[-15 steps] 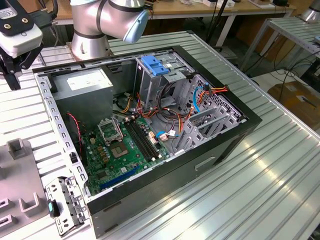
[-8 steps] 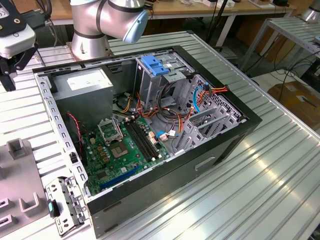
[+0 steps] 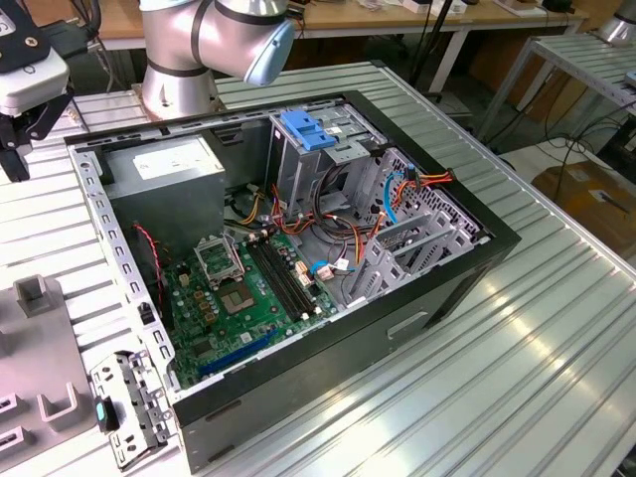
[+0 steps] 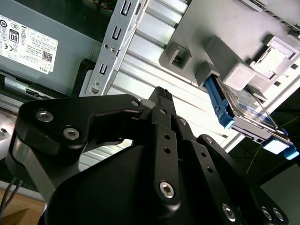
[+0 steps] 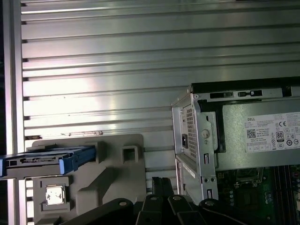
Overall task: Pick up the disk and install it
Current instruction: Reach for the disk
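The gripper (image 4: pixel 161 93) hangs over the ribbed table (image 5: pixel 117 70). Its fingers (image 4: pixel 165 133) are pressed together with nothing between them. The disk (image 4: pixel 246 110) stands on edge in a slot of the grey holder (image 4: pixel 220 23), which lies near the table's edge. It is off to one side of the fingertips, well apart from them, and beside the open computer case (image 5: pixel 243 89).

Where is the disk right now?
In the first wrist view, the disk is slotted into the grey holder on the ribbed metal table, off to the side of the open computer case and not touching it.
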Controlling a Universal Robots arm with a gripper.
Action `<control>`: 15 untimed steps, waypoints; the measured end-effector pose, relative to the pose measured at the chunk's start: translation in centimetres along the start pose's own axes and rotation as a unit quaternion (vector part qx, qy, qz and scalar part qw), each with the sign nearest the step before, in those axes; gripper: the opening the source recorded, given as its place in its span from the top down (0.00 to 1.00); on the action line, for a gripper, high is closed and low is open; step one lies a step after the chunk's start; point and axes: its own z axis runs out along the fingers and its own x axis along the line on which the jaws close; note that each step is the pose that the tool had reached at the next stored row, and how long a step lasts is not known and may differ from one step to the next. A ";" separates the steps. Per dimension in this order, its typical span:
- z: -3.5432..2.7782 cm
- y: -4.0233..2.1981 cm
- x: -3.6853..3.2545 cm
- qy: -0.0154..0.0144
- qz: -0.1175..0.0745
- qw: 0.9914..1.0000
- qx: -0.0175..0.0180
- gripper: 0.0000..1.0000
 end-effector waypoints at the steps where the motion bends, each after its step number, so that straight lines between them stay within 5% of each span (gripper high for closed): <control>1: 0.00 0.00 0.02 0.000 0.000 1.000 0.000 0.89; 15: 0.06 0.44 1.44 0.000 0.000 1.000 0.000 0.89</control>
